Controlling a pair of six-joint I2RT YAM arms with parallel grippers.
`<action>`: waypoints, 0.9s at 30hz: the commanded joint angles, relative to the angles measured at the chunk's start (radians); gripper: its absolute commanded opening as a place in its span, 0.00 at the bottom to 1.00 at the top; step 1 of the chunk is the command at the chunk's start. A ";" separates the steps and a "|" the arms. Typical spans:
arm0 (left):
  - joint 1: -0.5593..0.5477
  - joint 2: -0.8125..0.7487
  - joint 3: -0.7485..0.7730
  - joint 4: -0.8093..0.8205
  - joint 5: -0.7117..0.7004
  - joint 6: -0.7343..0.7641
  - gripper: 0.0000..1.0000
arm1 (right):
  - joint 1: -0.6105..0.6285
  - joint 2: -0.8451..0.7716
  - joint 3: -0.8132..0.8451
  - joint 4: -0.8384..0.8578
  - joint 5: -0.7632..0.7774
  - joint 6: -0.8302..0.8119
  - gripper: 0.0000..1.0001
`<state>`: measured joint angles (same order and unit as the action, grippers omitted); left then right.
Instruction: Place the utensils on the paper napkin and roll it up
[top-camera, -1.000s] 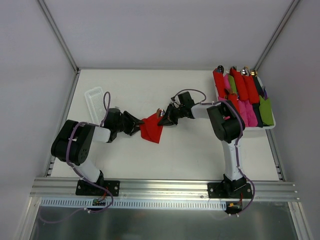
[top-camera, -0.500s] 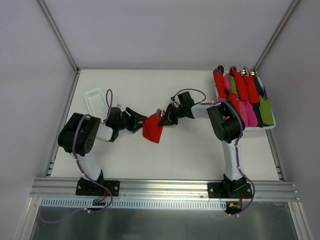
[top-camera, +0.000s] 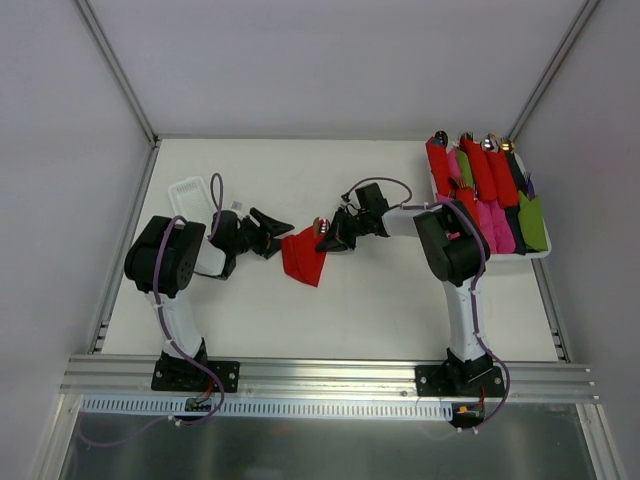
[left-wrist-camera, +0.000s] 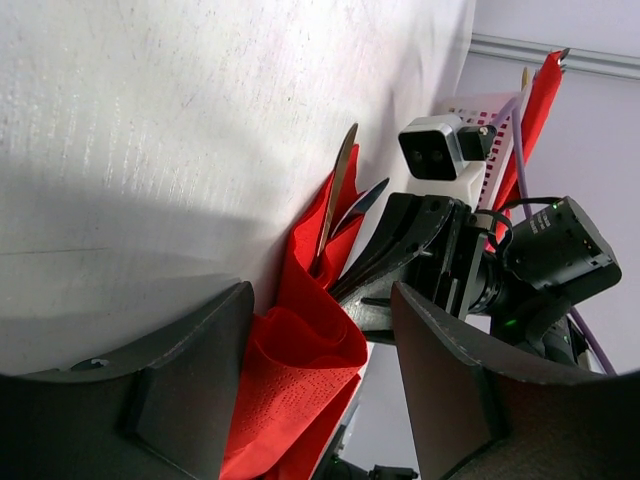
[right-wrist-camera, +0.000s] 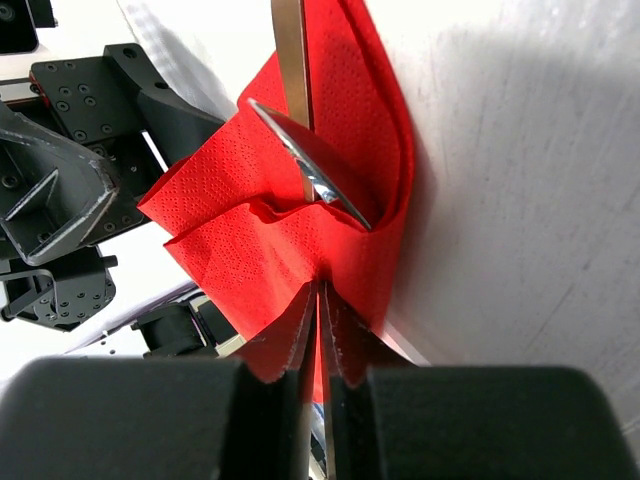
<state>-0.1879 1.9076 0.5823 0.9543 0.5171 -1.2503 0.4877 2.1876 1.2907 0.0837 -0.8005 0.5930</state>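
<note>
Since the earlier frame the left gripper (top-camera: 275, 228) has been shifted slightly toward the far side, at the left edge of the paper napkin (top-camera: 303, 255), and its jaws have been spread wider. They are now held well apart, with nothing clamped. In the left wrist view the crumpled red sheet is seen between the two fingers (left-wrist-camera: 190, 390), but whether it is touched cannot be told.

The right gripper (right-wrist-camera: 320, 290) is pressed shut on the right edge of the napkin, a fold of red paper being pinched between its fingertips. The napkin is bunched up around the utensils (right-wrist-camera: 305, 175) near the middle of the table (top-camera: 380, 310). A spoon bowl and a flat metal handle are seen standing out of the folds.

At the far right a white tray (top-camera: 530, 256) is filled with rolled bundles (top-camera: 480, 170) in red, pink and green, metal tips showing at their far ends. A small white basket (top-camera: 190, 195) is set at the far left, beside the left arm.
</note>
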 joint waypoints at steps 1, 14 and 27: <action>0.011 0.018 -0.038 -0.141 -0.003 0.048 0.59 | 0.006 0.024 0.007 -0.065 0.046 -0.030 0.07; 0.011 -0.206 -0.229 -0.203 -0.003 0.081 0.55 | 0.006 0.018 0.002 -0.071 0.057 -0.033 0.05; 0.011 -0.231 -0.207 -0.115 -0.046 0.040 0.51 | 0.006 0.020 0.019 -0.111 0.058 -0.062 0.05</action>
<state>-0.1875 1.6928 0.3786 0.8635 0.5274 -1.2201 0.4885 2.1876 1.3018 0.0490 -0.7967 0.5674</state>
